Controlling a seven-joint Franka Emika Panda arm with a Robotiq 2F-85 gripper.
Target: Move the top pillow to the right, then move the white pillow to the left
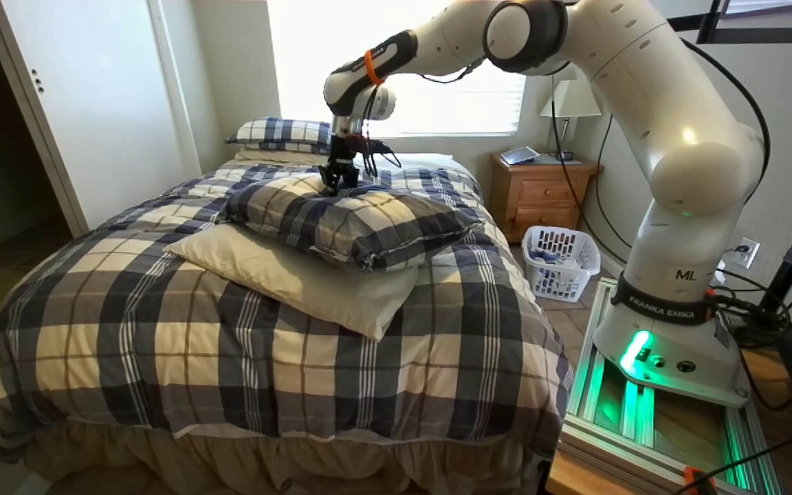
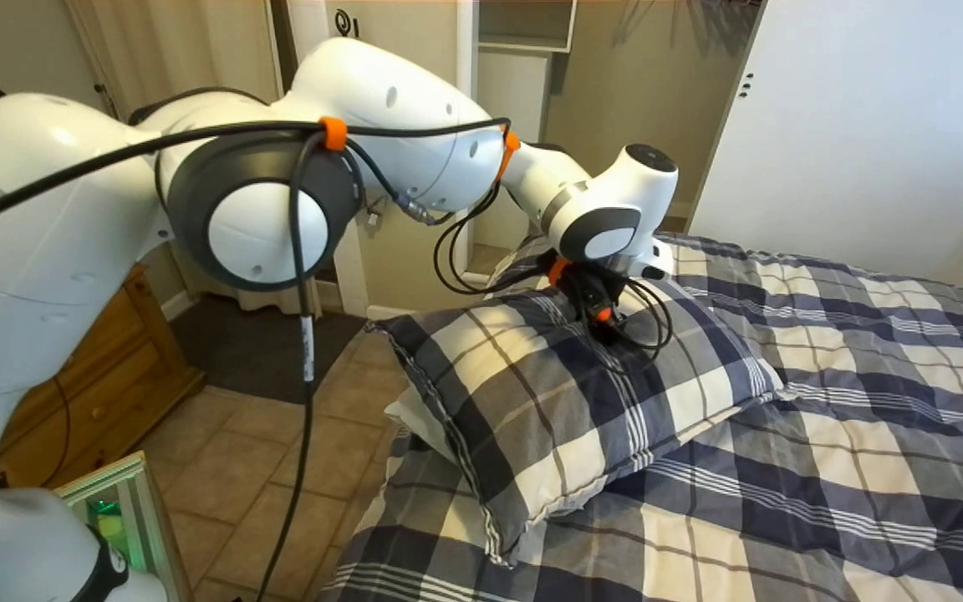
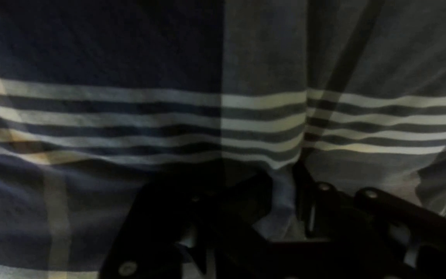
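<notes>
The top pillow, plump and plaid [image 1: 396, 223], lies on the white pillow [image 1: 300, 282] near the foot of the bed. The top pillow also shows in an exterior view [image 2: 523, 401] and fills most of the wrist view [image 3: 261, 124]. The white pillow sticks out in front of and below it; only a corner [image 2: 425, 422] shows from the far side. My gripper [image 1: 339, 184] points down into the middle of the top pillow, where the cloth is dented. In the wrist view, the dark fingers [image 3: 284, 193] are close together with a fold of plaid cloth pinched between them.
The plaid bedspread [image 1: 251, 385] covers the bed. A second plaid pillow [image 1: 282, 130] lies at the bed's head by the window. A nightstand [image 1: 547, 196] with a lamp [image 1: 571, 100] and a white laundry basket [image 1: 561, 265] stand beside the bed. Cables hang along the arm.
</notes>
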